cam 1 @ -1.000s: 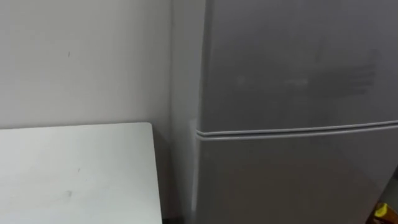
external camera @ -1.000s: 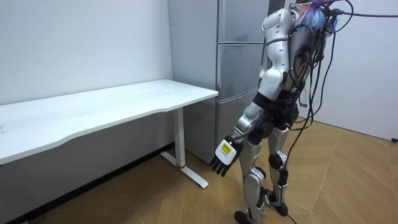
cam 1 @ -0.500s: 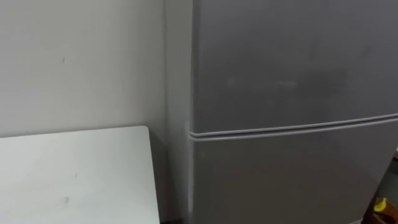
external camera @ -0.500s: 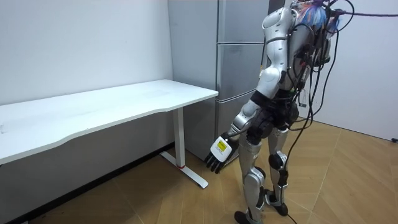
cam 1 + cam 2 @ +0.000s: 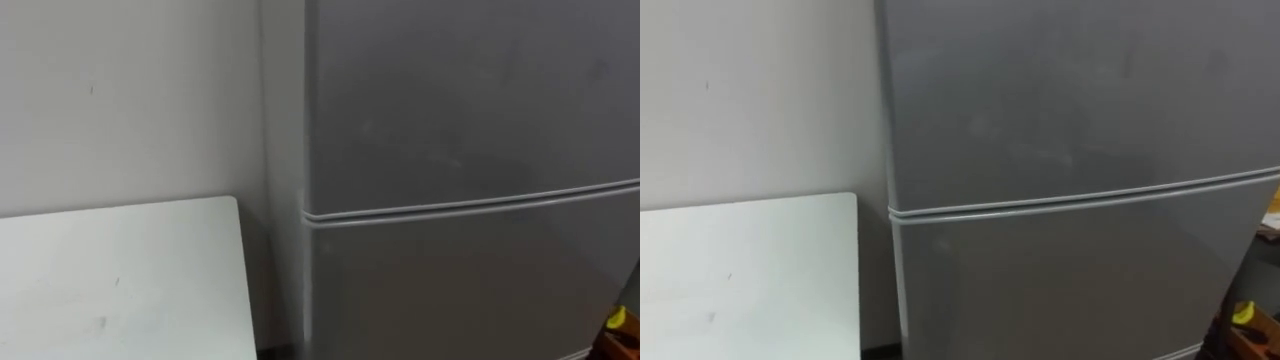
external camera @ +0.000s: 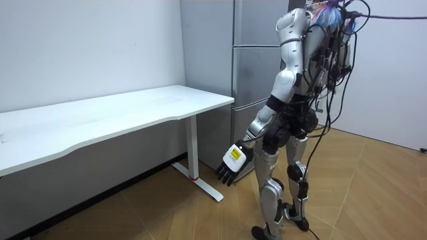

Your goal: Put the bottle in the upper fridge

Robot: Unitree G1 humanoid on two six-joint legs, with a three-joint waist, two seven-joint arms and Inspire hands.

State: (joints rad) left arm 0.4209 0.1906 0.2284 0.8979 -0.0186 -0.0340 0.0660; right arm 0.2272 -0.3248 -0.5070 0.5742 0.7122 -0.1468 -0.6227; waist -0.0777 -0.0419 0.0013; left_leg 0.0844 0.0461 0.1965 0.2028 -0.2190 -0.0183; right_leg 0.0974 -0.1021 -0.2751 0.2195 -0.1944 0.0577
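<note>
A grey three-door fridge stands straight ahead of me, all doors closed. Its middle door (image 5: 470, 100) takes up the top of the eye views, and the lower door (image 5: 470, 290) sits below a pale seam. In the room view I stand upright close in front of the fridge (image 6: 257, 67). My left hand (image 6: 230, 162) hangs low at my side with relaxed fingers and holds nothing.
A white desk (image 5: 120, 280) stands against the wall just left of the fridge, with a narrow gap between them. A small yellow thing (image 5: 617, 318) lies low at the fridge's right. Wooden floor lies open behind me (image 6: 373, 200).
The eye views have shifted a little, so the fridge sits further left in the picture. My left hand has swung toward the room view's left.
</note>
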